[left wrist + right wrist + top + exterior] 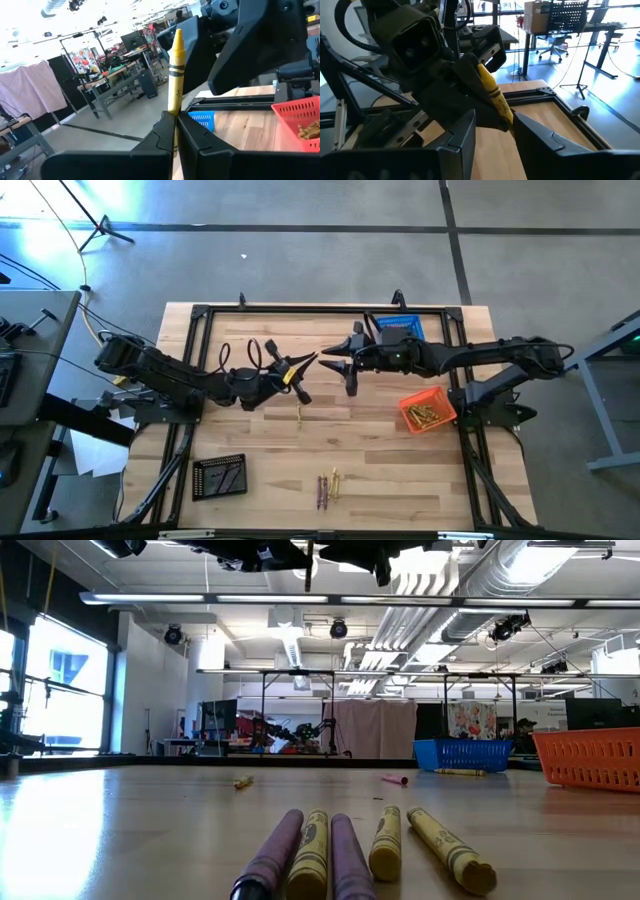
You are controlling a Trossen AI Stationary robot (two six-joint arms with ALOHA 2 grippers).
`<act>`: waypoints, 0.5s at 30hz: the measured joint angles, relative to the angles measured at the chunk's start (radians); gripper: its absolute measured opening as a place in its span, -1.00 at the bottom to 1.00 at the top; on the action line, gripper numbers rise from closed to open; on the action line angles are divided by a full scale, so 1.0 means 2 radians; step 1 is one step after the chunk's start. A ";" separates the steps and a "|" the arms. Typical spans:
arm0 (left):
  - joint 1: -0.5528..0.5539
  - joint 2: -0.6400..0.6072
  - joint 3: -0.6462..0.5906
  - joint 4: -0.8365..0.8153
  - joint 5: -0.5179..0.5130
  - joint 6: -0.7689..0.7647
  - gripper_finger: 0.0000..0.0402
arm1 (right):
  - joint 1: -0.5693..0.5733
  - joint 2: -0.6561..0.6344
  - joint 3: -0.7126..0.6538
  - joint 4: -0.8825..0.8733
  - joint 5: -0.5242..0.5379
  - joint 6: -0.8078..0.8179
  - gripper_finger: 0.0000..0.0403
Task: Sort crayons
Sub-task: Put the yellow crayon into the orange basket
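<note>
The left end effector [297, 370] hangs above the middle of the pale wooden worktop [270, 465], its fingers pressed together on a yellow paper-wrapped crayon [175, 75] whose pointed tip sticks up above the fingertips. Below and behind it, near the worktop's front edge on the left, sits a small black mesh basket [220, 476]. Just beneath the left end effector a single yellow crayon stick [299, 415] lies on the wood, and farther towards the front edge a small cluster of purple and yellow crayons [327, 486] lies side by side (five show in the low view, two purple and three yellow). The right end effector [336, 360] faces the left one almost tip to tip, its fingers spread with the held crayon upright in front of the gap between them. Behind it stands a blue mesh basket [400, 331]; beside its arm, nearer the right edge, an orange mesh basket [428, 411] holds several yellow crayons.
</note>
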 joint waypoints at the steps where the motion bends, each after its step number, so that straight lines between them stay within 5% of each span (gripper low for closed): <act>1: 0.000 0.000 0.000 0.000 0.000 0.000 -1.00 | 0.001 0.000 0.000 0.000 0.000 0.000 -0.41; 15: 0.000 0.000 0.000 0.001 0.050 -0.015 -1.00 | 0.003 0.017 0.000 0.036 -0.008 0.000 -0.41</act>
